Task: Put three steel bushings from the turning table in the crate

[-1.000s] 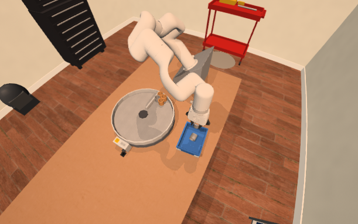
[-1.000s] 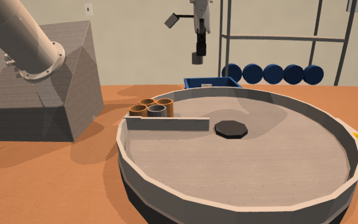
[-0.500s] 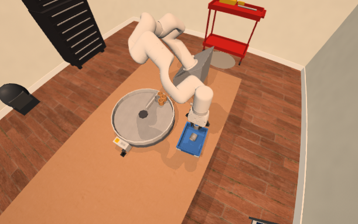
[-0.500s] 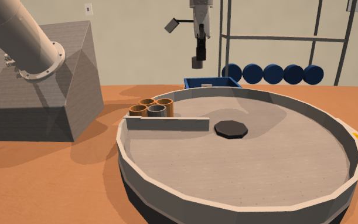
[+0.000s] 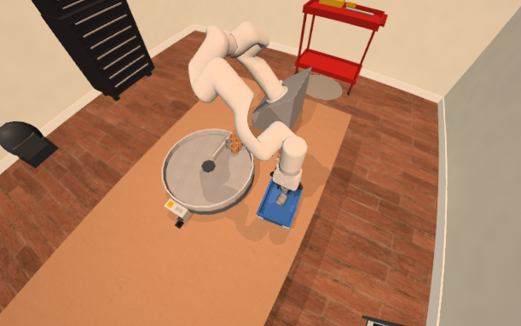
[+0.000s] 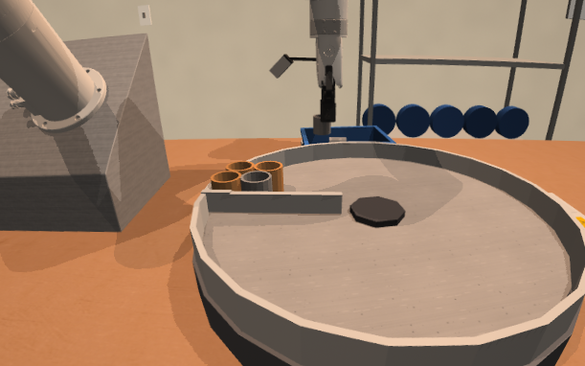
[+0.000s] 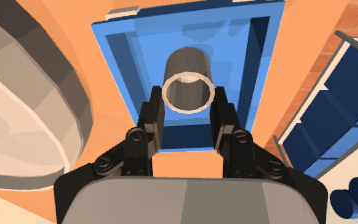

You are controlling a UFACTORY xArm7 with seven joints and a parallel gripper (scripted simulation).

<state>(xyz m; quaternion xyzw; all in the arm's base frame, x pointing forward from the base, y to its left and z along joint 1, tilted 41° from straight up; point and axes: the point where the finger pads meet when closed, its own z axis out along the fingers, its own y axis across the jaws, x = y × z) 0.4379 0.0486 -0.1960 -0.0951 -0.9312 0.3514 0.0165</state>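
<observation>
My gripper is shut on a grey steel bushing and holds it upright over the blue crate. In the exterior view the held bushing hangs at the level of the crate's rim. The held bushing hides the crate's floor beneath it. On the turning table, one steel bushing and three orange bushings stand bunched behind a straight fence. The cluster also shows in the top view, left of the arm.
The crate sits right of the turning table. A dark hub marks the table's centre. A small control box is at its front edge. The arm's grey base block stands behind. A rack with blue discs is beyond the crate.
</observation>
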